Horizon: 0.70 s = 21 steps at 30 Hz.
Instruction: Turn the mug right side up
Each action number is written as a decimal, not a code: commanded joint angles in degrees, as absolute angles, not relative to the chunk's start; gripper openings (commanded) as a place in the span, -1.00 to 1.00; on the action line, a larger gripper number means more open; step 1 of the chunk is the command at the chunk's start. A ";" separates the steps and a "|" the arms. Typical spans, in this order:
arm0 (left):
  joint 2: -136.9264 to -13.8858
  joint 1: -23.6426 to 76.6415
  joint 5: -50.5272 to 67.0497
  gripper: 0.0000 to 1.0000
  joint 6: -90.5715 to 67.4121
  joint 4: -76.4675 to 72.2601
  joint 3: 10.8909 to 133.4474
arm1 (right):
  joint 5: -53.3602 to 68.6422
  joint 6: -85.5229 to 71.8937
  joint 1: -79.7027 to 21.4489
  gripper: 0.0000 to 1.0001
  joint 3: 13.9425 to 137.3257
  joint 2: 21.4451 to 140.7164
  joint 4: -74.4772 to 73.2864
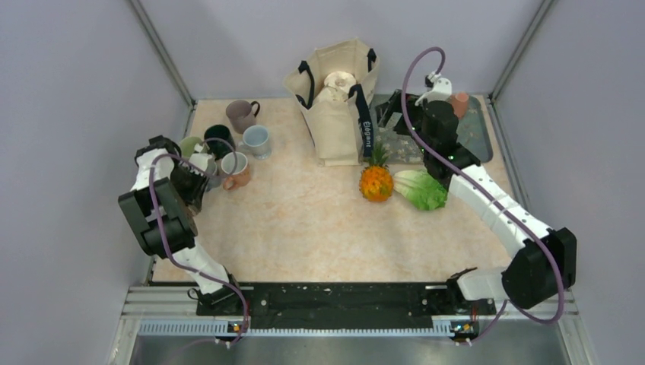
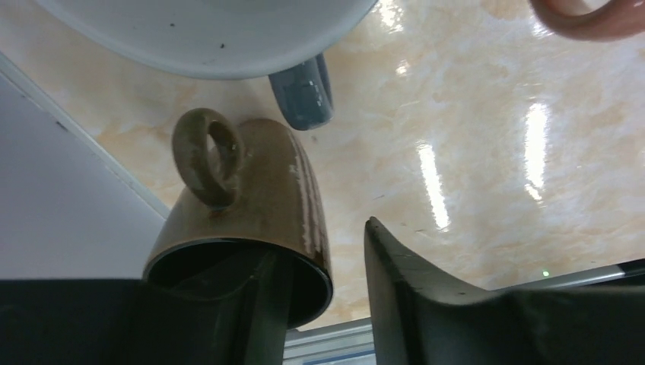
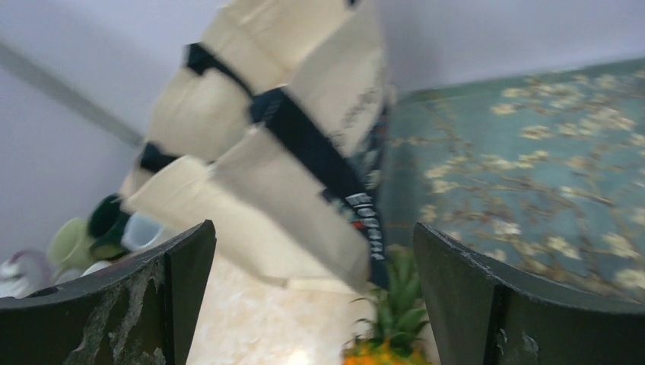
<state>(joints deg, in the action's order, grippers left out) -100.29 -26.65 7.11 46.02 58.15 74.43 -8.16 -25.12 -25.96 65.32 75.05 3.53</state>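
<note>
A glossy brown mug (image 2: pixel 251 198) fills the lower left of the left wrist view. Its dark opening faces the camera and its ring handle (image 2: pixel 207 156) points up. My left gripper (image 2: pixel 319 251) is open astride the mug's rim: one finger is inside the mug, and the other finger (image 2: pixel 395 266) stands outside with a gap to the wall. In the top view this gripper (image 1: pixel 194 181) is at the table's left edge, and the arm hides the mug. My right gripper (image 3: pixel 316 296) is open and empty, raised near the tote bag (image 1: pixel 338 103).
Several other mugs cluster by the left gripper: a white-and-orange one (image 1: pixel 236 169), a light blue one (image 1: pixel 256 140), a dark green one (image 1: pixel 219 138) and a grey-purple one (image 1: pixel 242 114). A pineapple (image 1: pixel 376 182) and a lettuce (image 1: pixel 420 188) lie mid-table. A floral tray (image 1: pixel 475 129) lies back right. The side wall (image 2: pixel 61 198) is close.
</note>
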 commanded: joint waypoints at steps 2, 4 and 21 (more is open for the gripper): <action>-95.57 -27.03 15.70 -0.01 47.01 62.06 77.75 | -17.05 -28.58 -17.87 0.98 67.95 80.46 1.82; -94.82 -27.02 18.22 0.04 46.98 64.53 80.86 | -18.42 -33.44 -14.41 0.98 68.50 83.02 2.84; -86.75 -26.49 28.96 0.40 44.17 70.54 88.13 | -25.01 -60.71 3.99 0.80 91.73 116.17 0.27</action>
<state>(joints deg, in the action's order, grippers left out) -89.56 -26.74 24.75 44.66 70.35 87.59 -23.31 -54.11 0.19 86.98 111.94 3.01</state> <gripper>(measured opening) 0.698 0.906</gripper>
